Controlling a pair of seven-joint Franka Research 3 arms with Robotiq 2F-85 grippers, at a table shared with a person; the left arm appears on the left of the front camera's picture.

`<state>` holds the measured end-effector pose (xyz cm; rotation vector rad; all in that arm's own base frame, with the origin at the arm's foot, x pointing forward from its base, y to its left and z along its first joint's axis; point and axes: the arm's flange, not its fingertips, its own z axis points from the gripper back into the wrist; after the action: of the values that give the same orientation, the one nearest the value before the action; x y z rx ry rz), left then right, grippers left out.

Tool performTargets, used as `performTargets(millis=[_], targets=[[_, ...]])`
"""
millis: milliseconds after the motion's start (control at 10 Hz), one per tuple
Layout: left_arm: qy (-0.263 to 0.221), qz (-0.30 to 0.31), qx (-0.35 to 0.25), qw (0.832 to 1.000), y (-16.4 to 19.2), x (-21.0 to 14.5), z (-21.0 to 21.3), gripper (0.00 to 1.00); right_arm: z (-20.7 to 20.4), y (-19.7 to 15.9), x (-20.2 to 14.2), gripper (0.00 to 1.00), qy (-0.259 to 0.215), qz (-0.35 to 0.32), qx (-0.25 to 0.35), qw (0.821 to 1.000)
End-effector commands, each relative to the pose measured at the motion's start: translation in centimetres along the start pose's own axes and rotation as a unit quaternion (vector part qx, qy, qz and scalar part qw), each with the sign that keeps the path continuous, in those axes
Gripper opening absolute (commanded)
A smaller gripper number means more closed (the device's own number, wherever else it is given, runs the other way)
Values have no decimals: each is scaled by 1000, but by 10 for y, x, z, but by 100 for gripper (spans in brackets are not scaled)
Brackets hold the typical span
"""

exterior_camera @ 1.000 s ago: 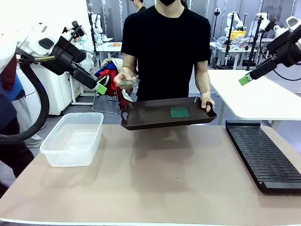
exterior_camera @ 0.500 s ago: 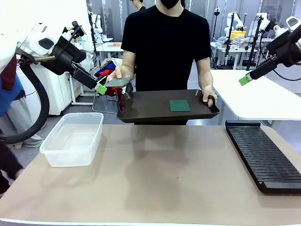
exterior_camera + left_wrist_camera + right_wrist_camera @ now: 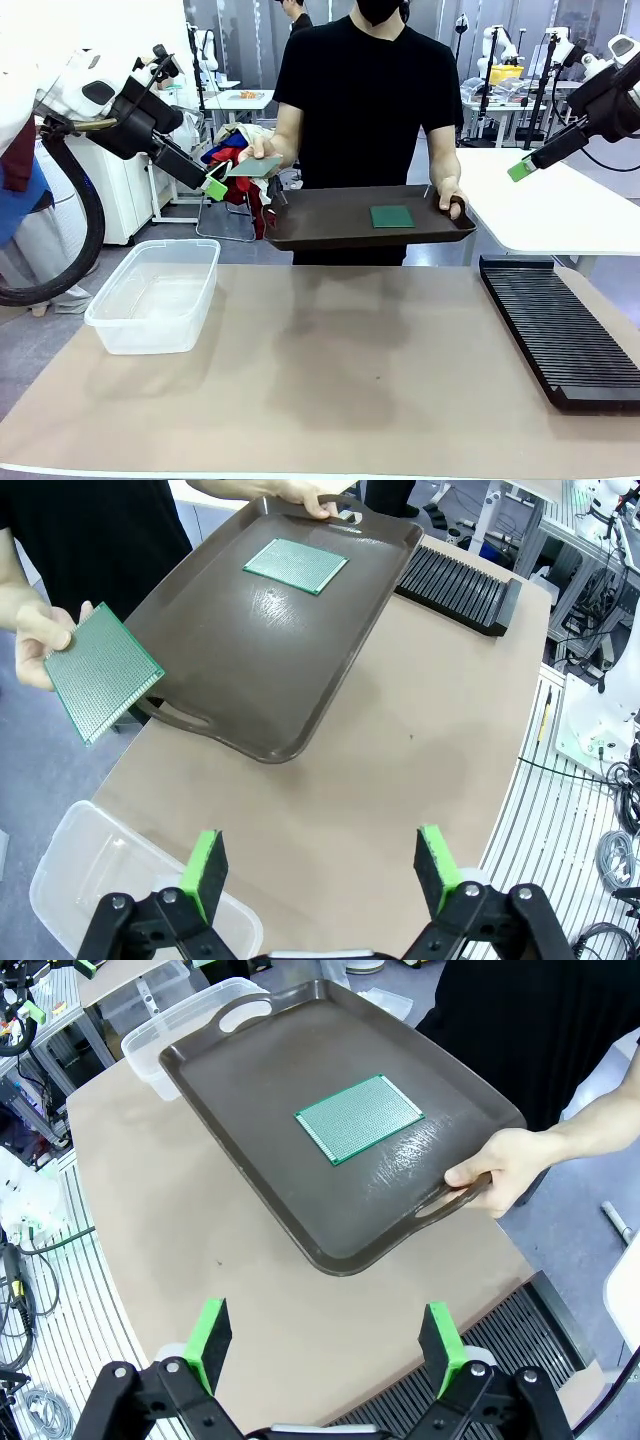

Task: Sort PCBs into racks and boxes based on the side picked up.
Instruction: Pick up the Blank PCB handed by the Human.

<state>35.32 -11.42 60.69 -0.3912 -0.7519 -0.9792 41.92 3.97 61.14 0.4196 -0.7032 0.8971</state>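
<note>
As the held PCB (image 3: 254,166) rests in the person's hand (image 3: 263,150) at upper left of the front view, its near edge lies just right of the left gripper (image 3: 214,185). That gripper is far nearer to it than the right gripper (image 3: 519,169) at upper right. Contact between the held PCB and a pad has not been made. In the left wrist view the held PCB stands at the frame's left edge, off the line between the fingers. Both grippers have jaws spread wide and carry nothing. Centre frame, the second PCB (image 3: 391,216) lies flat on the brown tray (image 3: 320,228). Against a second ago, the person's hand has brought the held PCB up and left to the left gripper. The brown tray has risen and shifted right.
</note>
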Motion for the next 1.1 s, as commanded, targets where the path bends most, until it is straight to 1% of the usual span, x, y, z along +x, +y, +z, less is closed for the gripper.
performTargets(millis=[0, 1000], targets=[[-5, 0, -9, 1000, 2, -2, 0, 100, 0, 0, 0, 100, -5, 1, 7, 1000], [-5, 0, -9, 1000, 2, -2, 0, 100, 0, 0, 0, 100, -5, 1, 7, 1000]])
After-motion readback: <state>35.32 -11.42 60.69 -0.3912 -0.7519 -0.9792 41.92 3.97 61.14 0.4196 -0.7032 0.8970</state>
